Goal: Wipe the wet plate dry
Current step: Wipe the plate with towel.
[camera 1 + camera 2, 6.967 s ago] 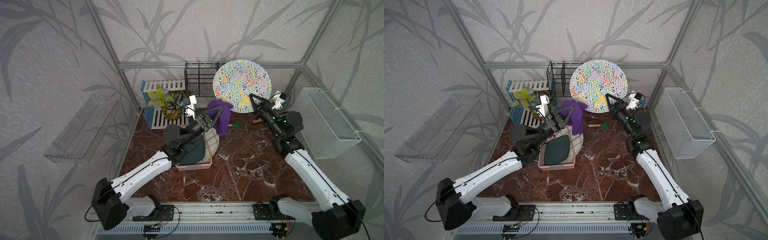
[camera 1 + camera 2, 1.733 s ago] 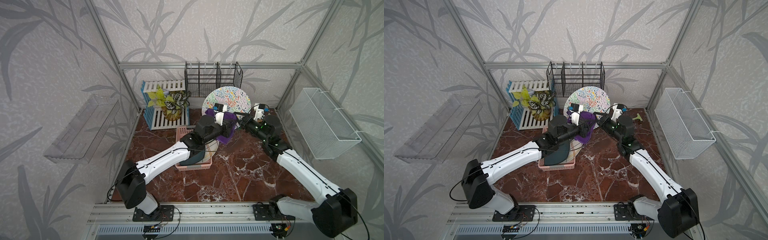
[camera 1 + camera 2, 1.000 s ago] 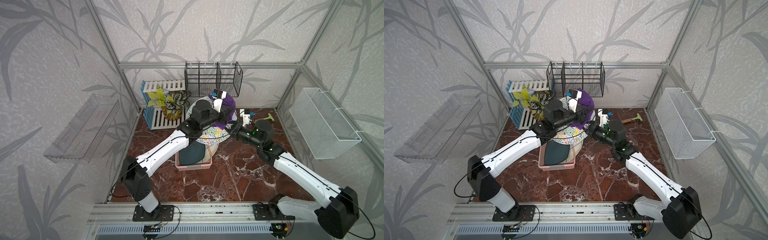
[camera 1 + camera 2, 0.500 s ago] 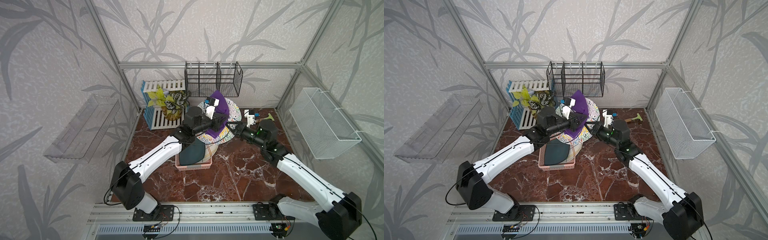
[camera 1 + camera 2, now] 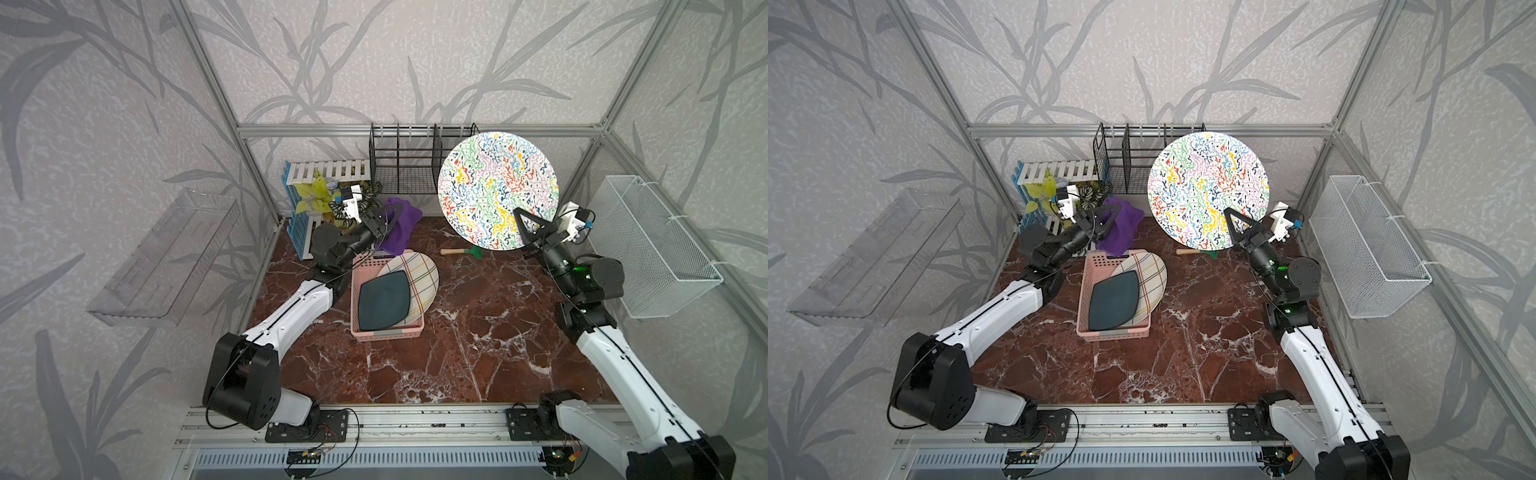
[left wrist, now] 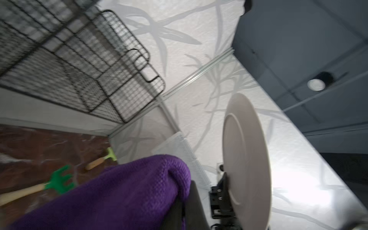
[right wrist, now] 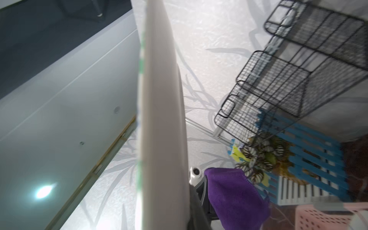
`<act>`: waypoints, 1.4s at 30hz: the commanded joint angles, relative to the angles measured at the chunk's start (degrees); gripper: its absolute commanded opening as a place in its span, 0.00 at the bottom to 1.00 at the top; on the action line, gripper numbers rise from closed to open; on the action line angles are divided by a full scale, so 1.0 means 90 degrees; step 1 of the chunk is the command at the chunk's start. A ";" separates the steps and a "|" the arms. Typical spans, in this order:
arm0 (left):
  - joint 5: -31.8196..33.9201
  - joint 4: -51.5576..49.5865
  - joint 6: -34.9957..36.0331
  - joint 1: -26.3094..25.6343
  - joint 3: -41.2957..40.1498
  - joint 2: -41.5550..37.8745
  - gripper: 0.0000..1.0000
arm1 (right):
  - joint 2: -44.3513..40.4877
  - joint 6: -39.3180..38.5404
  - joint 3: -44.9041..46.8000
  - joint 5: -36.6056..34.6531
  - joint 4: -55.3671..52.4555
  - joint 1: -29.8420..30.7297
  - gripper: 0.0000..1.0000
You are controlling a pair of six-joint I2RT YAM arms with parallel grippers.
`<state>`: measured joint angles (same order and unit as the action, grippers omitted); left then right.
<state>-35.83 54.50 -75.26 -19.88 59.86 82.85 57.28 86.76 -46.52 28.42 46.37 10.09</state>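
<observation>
The plate (image 5: 496, 189) is round with a many-coloured squiggle pattern and stands upright in the air at the back right. My right gripper (image 5: 527, 227) is shut on its lower rim. In the right wrist view the plate (image 7: 163, 119) shows edge-on. A purple cloth (image 5: 400, 227) hangs from my left gripper (image 5: 388, 216), which is shut on it above the back left of the table. The cloth (image 5: 1121, 230) is well apart from the plate (image 5: 1208, 189). The left wrist view shows the cloth (image 6: 119, 195) near and the plate's plain back (image 6: 247, 159) beyond.
A pink basket (image 5: 388, 334) holding a dark plate and a plaid plate sits mid-table. A black wire rack (image 5: 407, 166) and a blue-white crate (image 5: 328, 170) with a plant stand at the back. A toy rake (image 5: 461, 251) lies on the table. A white wire basket (image 5: 652, 245) hangs on the right.
The plate has risen from low over the basket to upright at the back right. The cloth has come off the plate and moved left with my left gripper.
</observation>
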 commanded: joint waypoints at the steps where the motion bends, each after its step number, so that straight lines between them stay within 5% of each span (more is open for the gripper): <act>1: 0.0077 0.2993 -0.2441 -0.0239 0.0524 0.0510 0.00 | 0.0355 0.0359 -0.0186 0.0219 0.1473 0.0600 0.00; 5: 0.0641 0.4042 -0.3396 -0.0519 0.1099 0.0946 0.00 | 0.0779 0.0190 -0.0248 0.0018 0.1684 0.1251 0.00; 11: 0.1086 0.4181 -0.3204 -0.1395 0.1322 0.1010 0.00 | 0.2057 0.0399 -0.0834 -0.0366 0.2698 0.2403 0.00; 17: 0.1387 0.4634 -0.3047 -0.2292 0.1128 0.0984 0.00 | 0.2701 0.0771 -0.1647 -0.0783 0.2753 0.1830 0.00; 22: 0.1680 0.4434 -0.2950 -0.1649 0.1040 0.0504 0.00 | 0.2397 0.0840 -0.1264 -0.0744 0.2508 0.1294 0.00; 26: 0.1744 0.4430 -0.3183 -0.1268 0.1527 0.0668 0.00 | 0.2122 0.0697 -0.0616 -0.0819 0.2660 0.1884 0.00; 31: 0.1499 0.4629 -0.3362 -0.1609 0.2148 0.1150 0.00 | 0.2332 0.0509 -0.0750 -0.1044 0.2615 0.2485 0.00; 37: 0.1131 0.4343 -0.2697 -0.2131 0.1708 0.0824 0.00 | 0.2916 0.0814 -0.1755 -0.0849 0.2430 0.1845 0.00; 39: 0.1077 0.4099 -0.2097 -0.2072 0.1159 0.0380 0.00 | 0.2886 0.0934 -0.1781 -0.0820 0.2322 0.1422 0.00; 42: 0.0751 0.2314 -0.0452 -0.1781 0.0423 -0.0670 0.00 | 0.2385 0.0794 -0.1412 -0.0676 0.1811 0.0732 0.00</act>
<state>-21.12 81.69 -93.82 -36.84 65.43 86.48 80.55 96.01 -61.65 22.33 72.07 21.80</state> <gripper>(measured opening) 0.044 0.122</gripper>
